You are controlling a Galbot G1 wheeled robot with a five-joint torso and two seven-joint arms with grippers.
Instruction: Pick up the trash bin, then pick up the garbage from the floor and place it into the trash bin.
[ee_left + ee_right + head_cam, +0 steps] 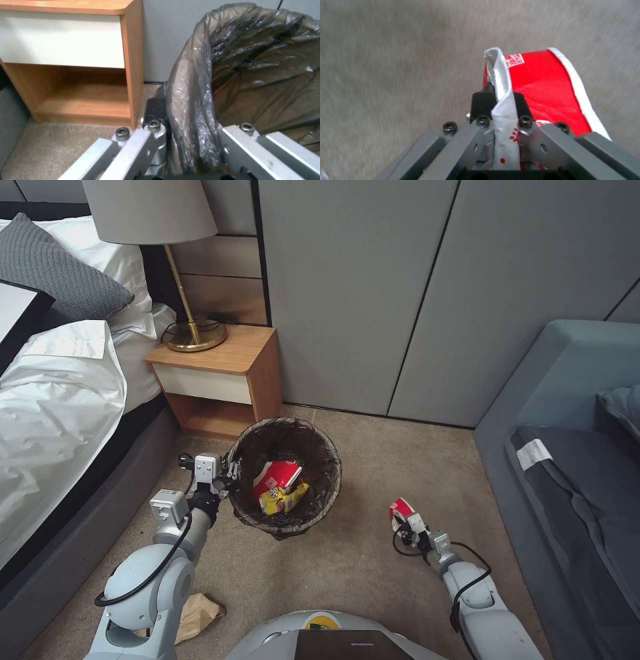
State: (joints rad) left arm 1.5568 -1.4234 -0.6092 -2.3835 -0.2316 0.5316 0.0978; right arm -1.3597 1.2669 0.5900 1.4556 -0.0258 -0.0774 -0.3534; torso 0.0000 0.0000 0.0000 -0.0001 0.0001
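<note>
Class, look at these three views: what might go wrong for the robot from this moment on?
1. The right tool pinches only a folded edge of the crushed red-and-white paper cup, so it could slip out over the carpet.
2. The left tool clamps the trash bin by its bag-covered rim; the liner might slide or the bin tilt, spilling the yellow snack wrapper.

floor: beige carpet | walls: grey panels | wooden nightstand | lamp
</note>
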